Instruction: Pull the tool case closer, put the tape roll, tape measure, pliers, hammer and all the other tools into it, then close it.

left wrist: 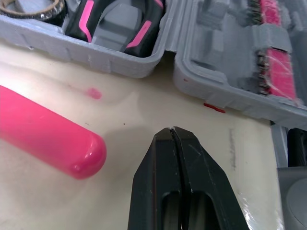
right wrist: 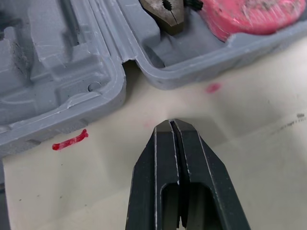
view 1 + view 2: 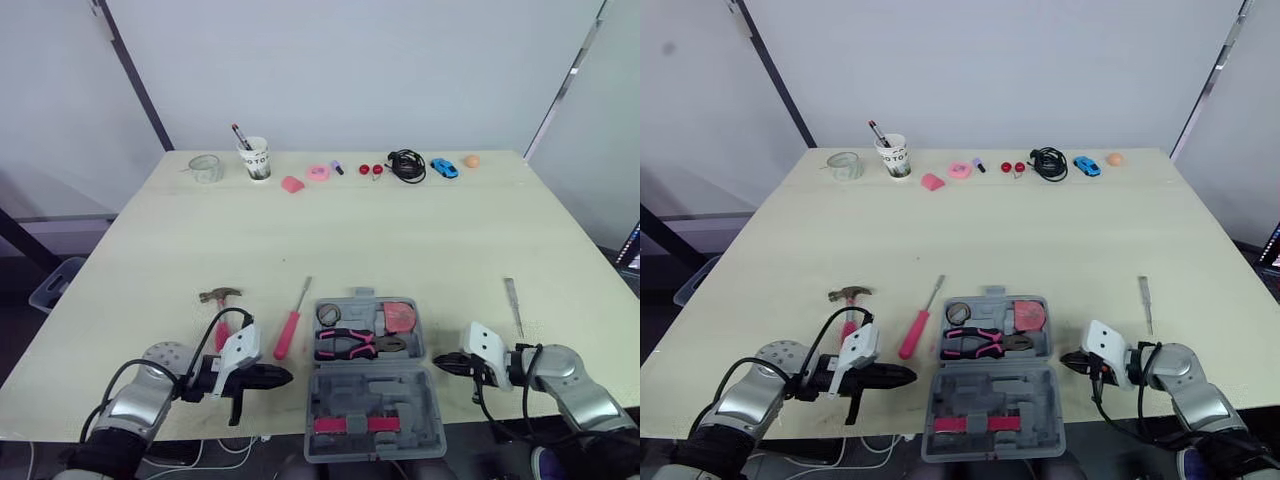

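Tool case lies open at the near edge of the bench, centre. Pliers, tape roll and pink tape measure sit in its far half. Hammer and pink screwdriver lie to its left, a slim metal tool to its right. Left fingers pressed together, empty, near the case's left wall, with the screwdriver handle close by. Right fingers also closed, empty, by the right wall. Cup, cable and toy car stand along the far edge.

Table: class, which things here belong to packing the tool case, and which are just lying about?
Job: tool case, pliers, tape roll, tape measure, hammer, screwdriver, thin metal implement.
Lying about: paper cup, black cable, toy car, orange ball.
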Controlling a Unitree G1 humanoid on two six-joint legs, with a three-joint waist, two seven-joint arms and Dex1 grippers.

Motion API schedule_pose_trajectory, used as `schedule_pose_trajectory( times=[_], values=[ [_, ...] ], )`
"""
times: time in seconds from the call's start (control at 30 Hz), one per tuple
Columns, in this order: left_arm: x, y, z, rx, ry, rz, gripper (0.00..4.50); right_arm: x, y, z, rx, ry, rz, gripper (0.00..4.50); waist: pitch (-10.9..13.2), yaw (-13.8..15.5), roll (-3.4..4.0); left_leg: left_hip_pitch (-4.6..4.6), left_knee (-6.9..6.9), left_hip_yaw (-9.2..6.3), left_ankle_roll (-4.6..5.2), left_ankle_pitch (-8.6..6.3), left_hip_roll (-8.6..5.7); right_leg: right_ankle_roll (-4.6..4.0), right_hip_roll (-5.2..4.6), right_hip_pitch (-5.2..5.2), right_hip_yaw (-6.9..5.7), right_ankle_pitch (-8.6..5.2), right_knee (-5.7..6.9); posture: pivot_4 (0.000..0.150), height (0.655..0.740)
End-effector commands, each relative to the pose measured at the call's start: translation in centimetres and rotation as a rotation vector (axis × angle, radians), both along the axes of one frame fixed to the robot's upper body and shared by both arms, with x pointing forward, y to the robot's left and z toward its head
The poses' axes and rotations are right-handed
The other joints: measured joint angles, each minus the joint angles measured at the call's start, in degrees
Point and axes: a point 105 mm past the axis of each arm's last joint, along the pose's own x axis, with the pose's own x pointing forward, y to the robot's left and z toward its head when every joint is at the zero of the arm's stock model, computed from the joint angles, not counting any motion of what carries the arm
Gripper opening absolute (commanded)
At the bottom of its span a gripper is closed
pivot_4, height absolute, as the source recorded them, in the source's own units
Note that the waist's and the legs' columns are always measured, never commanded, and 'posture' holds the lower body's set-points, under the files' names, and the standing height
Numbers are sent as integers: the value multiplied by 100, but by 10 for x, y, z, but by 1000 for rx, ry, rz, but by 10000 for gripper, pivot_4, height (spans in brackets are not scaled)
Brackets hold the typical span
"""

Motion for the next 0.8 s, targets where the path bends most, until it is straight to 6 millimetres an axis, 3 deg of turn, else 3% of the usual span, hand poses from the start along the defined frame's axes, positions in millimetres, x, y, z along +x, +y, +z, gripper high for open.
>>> schedule_pose_trajectory(
  times=[0.03,0.53,0.8],
  values=[
    [3,-2,-1,9,-4,-5,151,-5,9,-3,-15,2,62,0,0,-13,0,0,3,-1,0,0,1,0,1,0,0,0,3,1500,7400],
    [10,-6,-7,26,-16,-17,151,-1,23,0,-31,-24,107,0,0,-28,1,0,54,-11,0,0,2,-2,-2,0,3,-1,57,1500,7400],
    [12,-33,-9,3,-7,-48,151,-3,28,1,-25,-23,110,0,-4,-27,4,1,57,-11,0,0,0,-2,-3,0,4,-1,62,1500,7400]
  ],
)
